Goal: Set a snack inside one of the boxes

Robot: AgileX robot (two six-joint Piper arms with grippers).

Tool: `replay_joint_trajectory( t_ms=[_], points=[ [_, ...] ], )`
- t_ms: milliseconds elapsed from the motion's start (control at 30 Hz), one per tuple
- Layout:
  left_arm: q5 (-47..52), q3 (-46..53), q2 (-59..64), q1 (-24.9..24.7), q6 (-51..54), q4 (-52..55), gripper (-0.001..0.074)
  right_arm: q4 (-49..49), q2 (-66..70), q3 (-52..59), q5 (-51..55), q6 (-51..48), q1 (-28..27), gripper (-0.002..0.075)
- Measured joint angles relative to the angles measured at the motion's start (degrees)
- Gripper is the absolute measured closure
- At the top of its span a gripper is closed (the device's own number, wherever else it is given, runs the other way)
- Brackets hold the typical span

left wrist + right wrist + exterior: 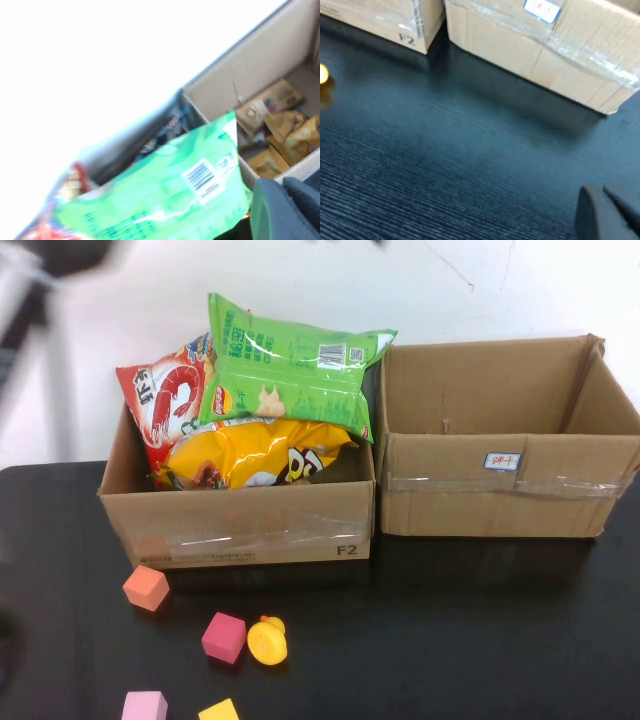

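Observation:
A green snack bag (290,365) lies on top of a red shrimp-chip bag (165,400) and a yellow bag (250,455) in the left cardboard box (240,525). The right cardboard box (500,485) stands beside it. In the left wrist view the green bag (165,200) shows close below, and the right box (250,65) holds brown and yellow packets (280,135). My left gripper (287,200) is shut and empty above the boxes; its arm (25,300) is a blur at the far left. My right gripper (605,205) is shut and empty, high over the black table in front of the right box (530,45).
Small toys lie on the black table in front of the left box: an orange block (146,588), a magenta block (224,637), a yellow duck (267,641), a pink block (145,707) and a yellow block (219,711). A white wall stands behind the boxes.

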Motion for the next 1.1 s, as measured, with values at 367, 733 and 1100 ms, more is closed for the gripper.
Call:
replay_joint_trajectory(
  t_ms=[367,733,1100],
  points=[
    [0.0,21.9,-28.5,0.0,-2.0,9.2,0.0736,1.2,-0.8,0.0,-1.1,0.0,0.0,0.0724],
    [-22.9,67.1,-66.6,0.0,-10.0,10.0,0.0736,20.9,-0.8,1.7,-5.4,-17.5,0.0,0.0724],
    [-39.6,109.8,-92.0,0.0,-16.2,2.9,0.0736,31.6,-0.8,2.8,1.4,-30.4,0.0,0.0725]
  ],
)
